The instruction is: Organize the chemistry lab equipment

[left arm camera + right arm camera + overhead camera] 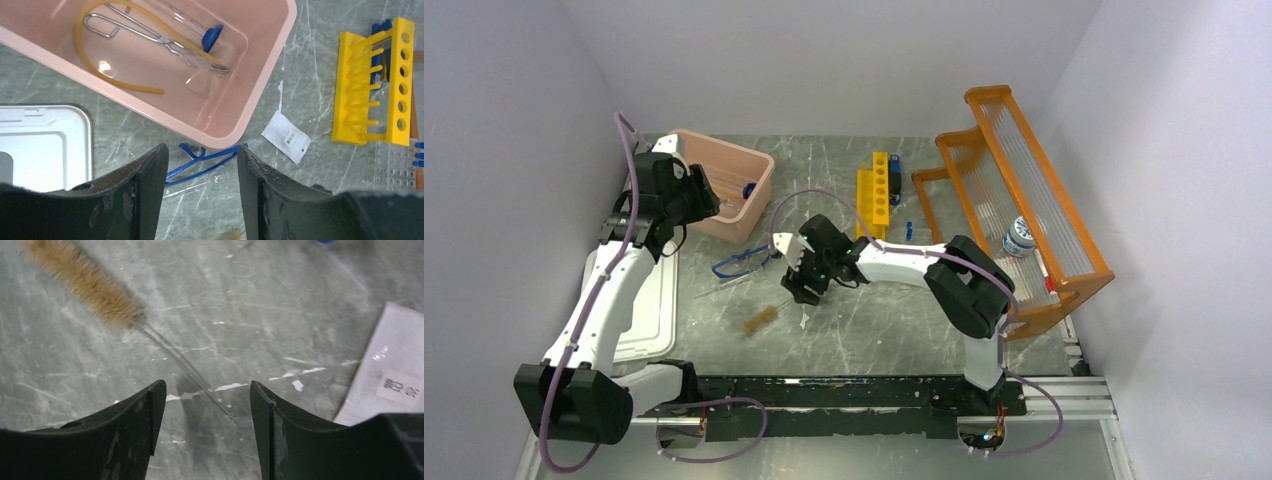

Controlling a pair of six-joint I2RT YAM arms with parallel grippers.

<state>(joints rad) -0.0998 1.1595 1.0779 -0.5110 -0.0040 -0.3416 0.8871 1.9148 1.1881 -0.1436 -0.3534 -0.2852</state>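
Note:
The wire tube brush [85, 282] lies on the table with its wire handle [185, 367] running between my right gripper's fingers. My right gripper [207, 385] is open and low over the handle's end; in the top view it [802, 292] is just right of the brush [759, 320]. A white packet [390, 375] lies beside it. My left gripper [202, 149] is open and empty above the tub's near edge. The pink tub [260, 90] holds amber tubing [100, 60], metal tongs [150, 32] and a blue-capped glass tube [212, 37]. Blue-framed goggles [200, 160] lie beside the tub.
A white lid [649, 300] lies at the left under my left arm. A yellow tube rack [874, 190] lies at the back middle with small blue caps [909, 228] near it. The big orange rack [1024, 200] at the right holds a small jar [1020, 237].

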